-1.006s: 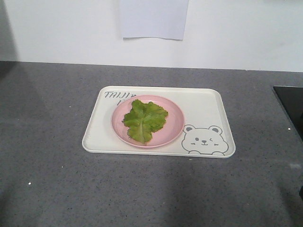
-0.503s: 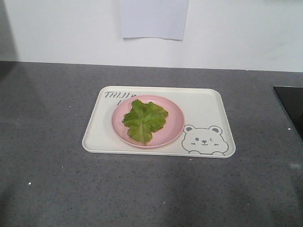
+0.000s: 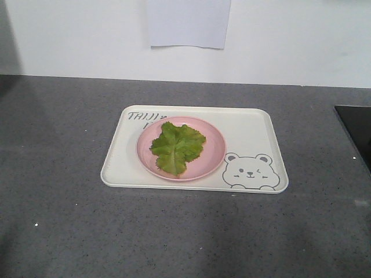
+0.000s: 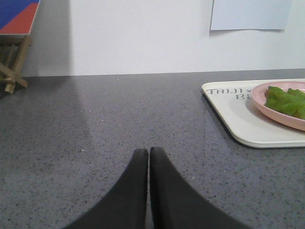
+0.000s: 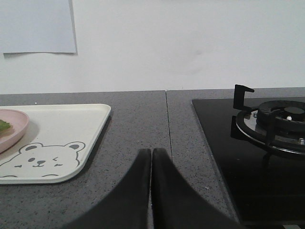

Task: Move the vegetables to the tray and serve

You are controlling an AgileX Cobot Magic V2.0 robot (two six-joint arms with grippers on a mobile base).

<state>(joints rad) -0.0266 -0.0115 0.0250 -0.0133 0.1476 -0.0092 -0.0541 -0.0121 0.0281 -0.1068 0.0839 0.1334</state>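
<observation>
At the upper left of my left wrist view a wooden stand (image 4: pixel 12 71) with a red and blue top sits against the white wall (image 4: pixel 138 38), and the speckled grey bench (image 3: pixel 52 174) runs across the whole lower part of that view. Low in the middle of that view my left gripper (image 4: pixel 148 151) hangs well above the bench with its jaws pressed together, a thin line between the two black fingers (image 4: pixel 133 191), and nothing held in them. In the front view the tray (image 3: pixel 258 130) lies flat near the middle of the frame, long side toward the camera, with grey lettering (image 3: pixel 144 116) in its upper left corner, partly covered by the round pink plate (image 3: pixel 211 156) that sits on the left-centre of the tray. The vegetables (image 3: pixel 177 147), one ruffled green lettuce leaf with a paler rib, lie on the plate, within its rim and not touching the tray's own surface. A winking bear face (image 3: pixel 251 171) is printed in the tray's lower right corner. A sheet of paper (image 3: pixel 188 23) hangs on the wall at the top centre. In my right wrist view the tray's bear corner shows at the lower left, my right gripper (image 5: pixel 151 151) sits low in the middle over the bench, jaws closed together and empty, and a black hob (image 5: pixel 219 157) with a gas burner (image 5: pixel 279 124) fills the right side.
</observation>
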